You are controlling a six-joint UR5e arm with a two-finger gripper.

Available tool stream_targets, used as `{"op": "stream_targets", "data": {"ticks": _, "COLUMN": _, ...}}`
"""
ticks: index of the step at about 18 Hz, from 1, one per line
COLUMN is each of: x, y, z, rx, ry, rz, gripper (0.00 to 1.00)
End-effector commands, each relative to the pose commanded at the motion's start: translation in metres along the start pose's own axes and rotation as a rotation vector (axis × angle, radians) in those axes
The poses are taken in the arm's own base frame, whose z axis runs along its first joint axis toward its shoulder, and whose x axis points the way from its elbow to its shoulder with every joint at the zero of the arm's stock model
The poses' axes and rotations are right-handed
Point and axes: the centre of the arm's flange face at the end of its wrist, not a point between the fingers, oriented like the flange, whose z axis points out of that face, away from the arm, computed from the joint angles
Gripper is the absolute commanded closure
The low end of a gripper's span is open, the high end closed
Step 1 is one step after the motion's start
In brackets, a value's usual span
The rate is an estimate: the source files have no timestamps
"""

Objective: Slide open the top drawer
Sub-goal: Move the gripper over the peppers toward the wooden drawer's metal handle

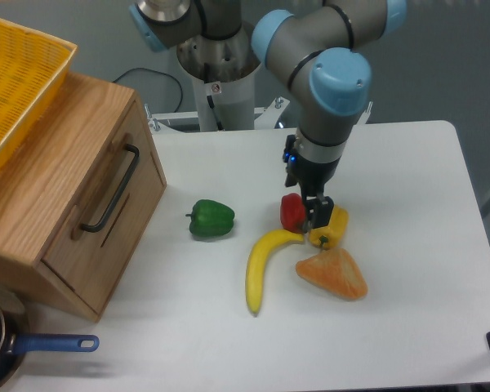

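Observation:
The top drawer (pixel 98 208) is a light-oak box at the left of the table, pushed in flush, with a long black bar handle (pixel 110 189) on its front panel. My gripper (pixel 317 214) hangs well to the right of it, over the middle of the table, high above the red pepper (pixel 293 212) and the yellow pepper (pixel 331 228). Its dark fingers look close together with nothing between them, but the view does not show the gap clearly.
A yellow mesh basket (pixel 12 82) rests on top of the wooden box. A green pepper (pixel 211 219), a banana (pixel 261 265) and an orange wedge (pixel 333 273) lie mid-table. A pan with a blue handle (pixel 53 344) sits at the front left corner.

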Motion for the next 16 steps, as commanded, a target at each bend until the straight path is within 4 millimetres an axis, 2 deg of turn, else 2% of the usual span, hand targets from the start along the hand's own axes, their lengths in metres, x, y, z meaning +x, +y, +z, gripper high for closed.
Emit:
{"op": "stream_targets", "data": {"ticks": 2, "x": 0.005, "y": -0.004, "z": 0.0, "rx": 0.0, "ry": 0.002, "rz": -0.12, "gripper": 0.0}}
{"op": "stream_targets", "data": {"ticks": 5, "x": 0.011, "y": -0.033, "z": -0.005, "rx": 0.003, "ry": -0.005, "rz": -0.399, "gripper": 0.0}}
{"op": "stream_targets", "data": {"ticks": 7, "x": 0.021, "y": -0.057, "z": -0.003, "rx": 0.003, "ry": -0.002, "rz": -0.505, "gripper": 0.0}}
{"op": "stream_targets", "data": {"ticks": 11, "x": 0.038, "y": -0.088, "z": -0.003, "rx": -0.05, "ry": -0.017, "rz": -0.5, "gripper": 0.0}}
{"op": "stream_targets", "data": {"ticks": 16, "x": 0.045, "y": -0.108, "z": -0.004, "rx": -0.048, "ry": -0.011, "rz": -0.623, "gripper": 0.0}}
